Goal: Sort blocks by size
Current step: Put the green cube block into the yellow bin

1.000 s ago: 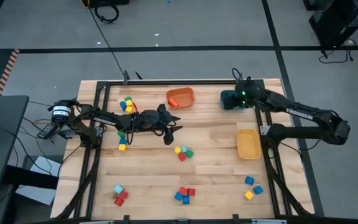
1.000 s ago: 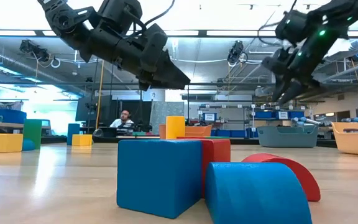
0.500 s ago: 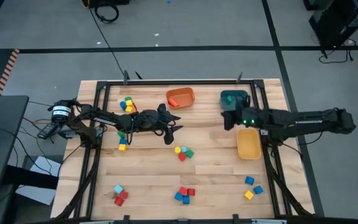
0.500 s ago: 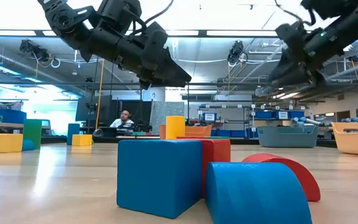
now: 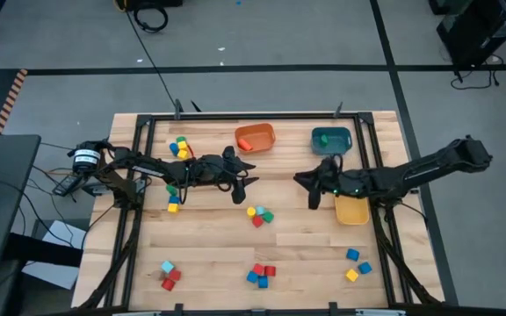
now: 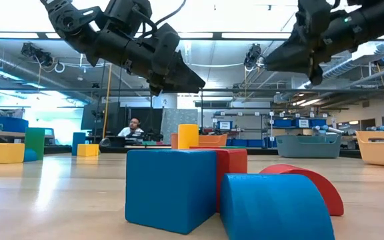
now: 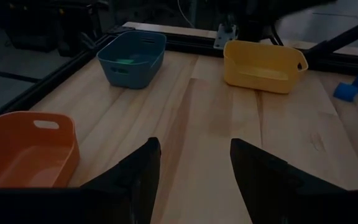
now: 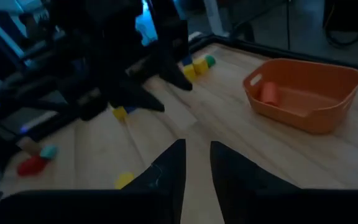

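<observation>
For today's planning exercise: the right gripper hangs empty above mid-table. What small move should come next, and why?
Probably lower the right gripper toward the central blocks, opening wider. It holds nothing, its fingers stand apart, and that cluster lies nearest.

Bright, even light falls from overhead onto the table (image 5: 235,237) in the high view, with only short soft shadows under the arms. At table height the ceiling strip lights (image 6: 245,35) blow out white, leaving both arms as dark silhouettes against them, and a pale sheen lies on the wood. The near blue block (image 6: 171,188) is sharp; the room behind is softer. Both wrist views are dim and murky, the fingers (image 7: 135,174) almost black
</observation>
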